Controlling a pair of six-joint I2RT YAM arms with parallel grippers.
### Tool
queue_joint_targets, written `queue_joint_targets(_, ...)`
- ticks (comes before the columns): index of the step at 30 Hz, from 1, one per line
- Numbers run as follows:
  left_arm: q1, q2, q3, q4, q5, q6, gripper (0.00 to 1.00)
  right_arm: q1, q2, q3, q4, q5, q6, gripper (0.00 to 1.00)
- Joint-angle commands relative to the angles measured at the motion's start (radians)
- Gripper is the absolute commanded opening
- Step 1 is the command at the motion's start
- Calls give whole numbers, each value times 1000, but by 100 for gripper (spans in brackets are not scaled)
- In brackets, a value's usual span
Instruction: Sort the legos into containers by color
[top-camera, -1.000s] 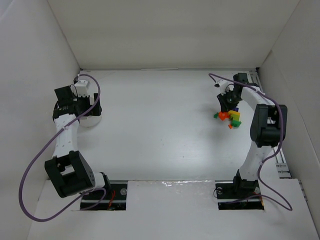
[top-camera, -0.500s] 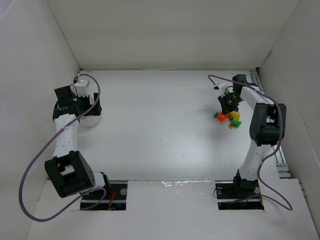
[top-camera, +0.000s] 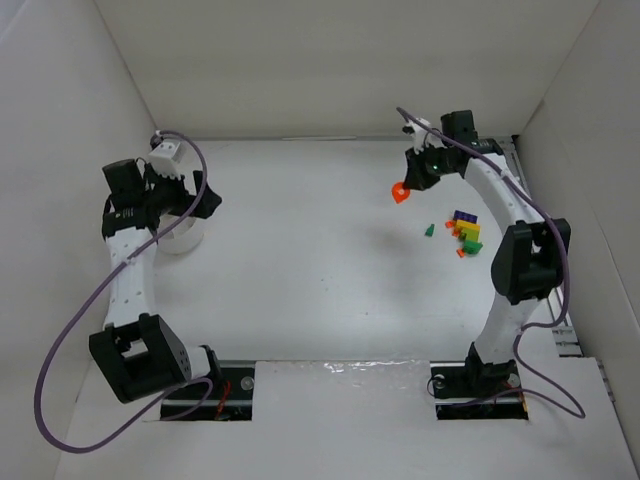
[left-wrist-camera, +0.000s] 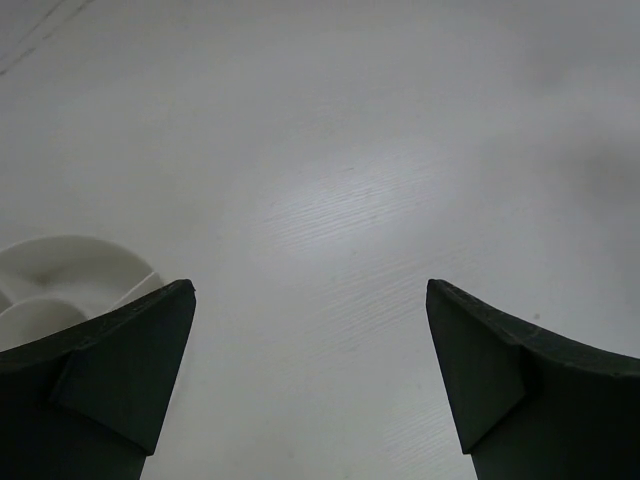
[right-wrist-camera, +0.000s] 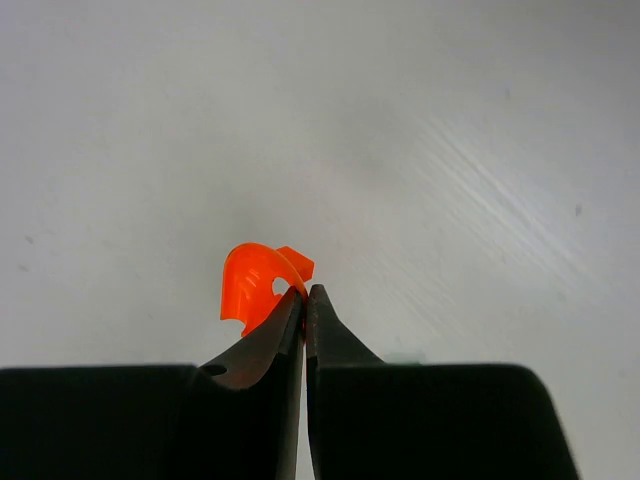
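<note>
White table (top-camera: 320, 290) boxed in by plain white walls (top-camera: 330, 70), evenly lit

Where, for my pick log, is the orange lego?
Top view, right of centre: the orange lego is pinched in the right gripper tips, up and left of the lego pile.

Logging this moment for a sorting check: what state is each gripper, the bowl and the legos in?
right gripper: shut on the orange lego.
orange lego: pinched, held in the air.
left gripper: open, empty, beside the white bowl.
white bowl: upright; visible part empty.
lego pile: loose, unsorted, outside the bowl.
green lego: lying alone, apart from the pile.
</note>
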Motion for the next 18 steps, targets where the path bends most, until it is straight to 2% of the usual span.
queue_joint_targets(1, -73, 36, 118, -6, 177, -84, 100, 97, -76, 69, 147, -60, 187, 0)
queue_joint_targets(6, -168, 36, 109, 117, 212, -202, 100, 191, -78, 135, 253, -63, 383, 0)
queue_joint_targets(9, -230, 36, 60, 241, 279, -294, 98, 225, -55, 192, 292, -147, 474, 0)
queue_joint_targets(11, -260, 36, 30, 377, 348, -357, 91, 237, -18, 217, 326, -178, 575, 0)
queue_joint_targets(13, -279, 36, -9, 476, 373, -479, 76, 261, -5, 235, 335, -178, 603, 0)
queue_joint_targets(14, -299, 36, -9, 538, 373, -513, 73, 272, -4, 235, 364, -163, 617, 0)
queue_joint_targets(18, -352, 78, 11, 586, 373, -590, 68, 315, -17, 211, 415, -109, 626, 0)
